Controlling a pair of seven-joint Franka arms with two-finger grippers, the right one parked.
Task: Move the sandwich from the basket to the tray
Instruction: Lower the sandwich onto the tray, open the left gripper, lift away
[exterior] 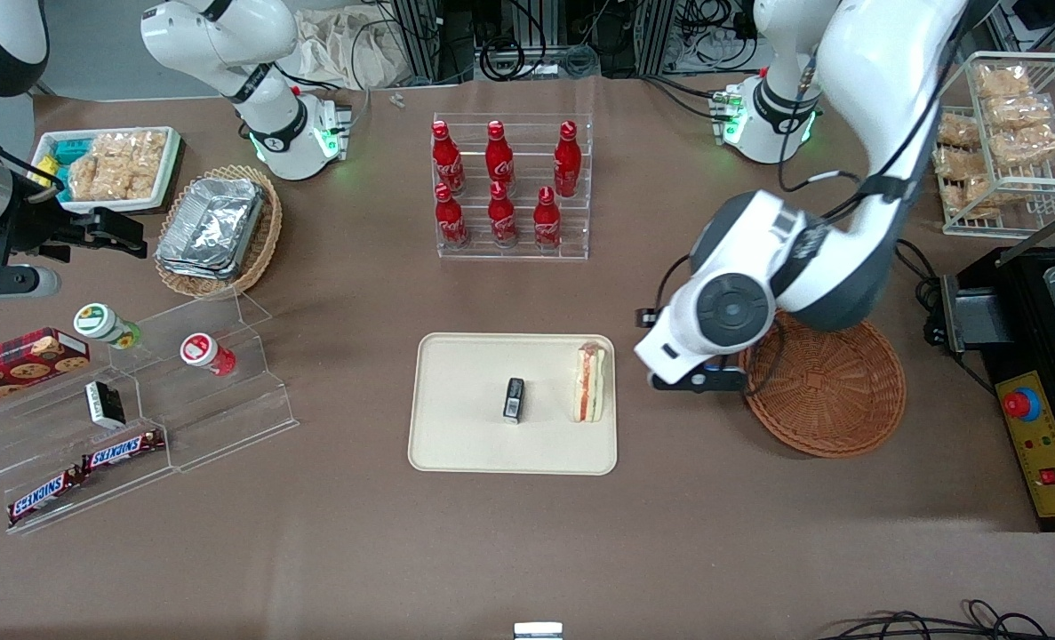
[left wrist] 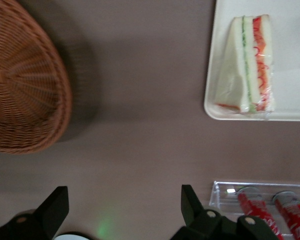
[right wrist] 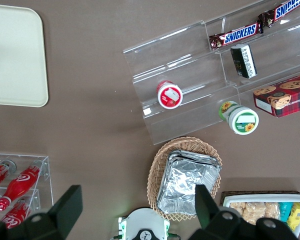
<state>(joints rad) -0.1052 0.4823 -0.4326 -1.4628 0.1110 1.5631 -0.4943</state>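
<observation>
The wrapped sandwich lies on the cream tray, along the tray edge nearest the working arm. The round reddish-brown basket sits empty on the table, partly under the arm. My gripper hangs open over the bare brown table between tray and basket, holding nothing. A small black packet also lies in the middle of the tray.
A clear rack of red cola bottles stands farther from the front camera than the tray. A stepped acrylic shelf with snacks and an oval basket of foil containers lie toward the parked arm's end. A black control box flanks the basket.
</observation>
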